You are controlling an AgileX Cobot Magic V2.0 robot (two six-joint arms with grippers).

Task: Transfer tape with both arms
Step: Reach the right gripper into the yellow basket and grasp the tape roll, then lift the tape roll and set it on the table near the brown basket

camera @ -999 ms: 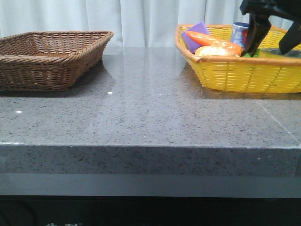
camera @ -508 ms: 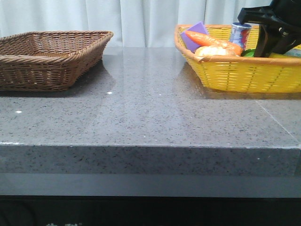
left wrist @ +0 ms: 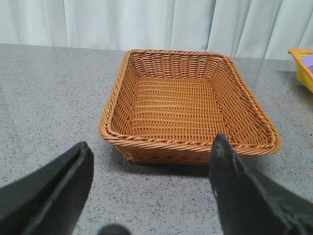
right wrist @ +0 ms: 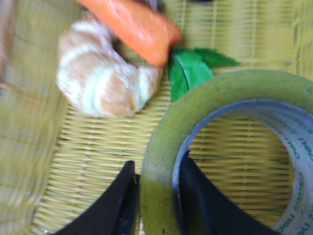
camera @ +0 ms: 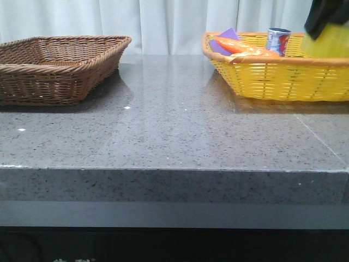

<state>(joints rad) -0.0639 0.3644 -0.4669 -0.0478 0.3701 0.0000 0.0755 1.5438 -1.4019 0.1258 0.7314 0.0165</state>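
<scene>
The tape [right wrist: 161, 142], a wide translucent yellow roll with a white core and green lettering, is held in my right gripper [right wrist: 156, 188]. One dark finger [right wrist: 120, 203] is outside the roll's wall and the other is inside the core. In the front view the right gripper [camera: 329, 15] is at the top right edge, and the tape [camera: 327, 45] hangs blurred under it, over the yellow basket [camera: 272, 82]. My left gripper [left wrist: 151, 147] is open and empty, well above the table, back from the brown basket [left wrist: 190, 103]. It does not show in the front view.
The yellow basket holds a carrot [camera: 242, 46], a purple block [camera: 224, 39] and a small printed can [camera: 278, 40]. The right wrist view shows a bread roll [right wrist: 105, 83] and green leaves [right wrist: 193, 71] beside the carrot. The brown wicker basket [camera: 54, 71] stands at the table's left.
My right gripper dropped into the yellow basket, shut on the tape's wall, and has now risen toward the upper right with the roll.
</scene>
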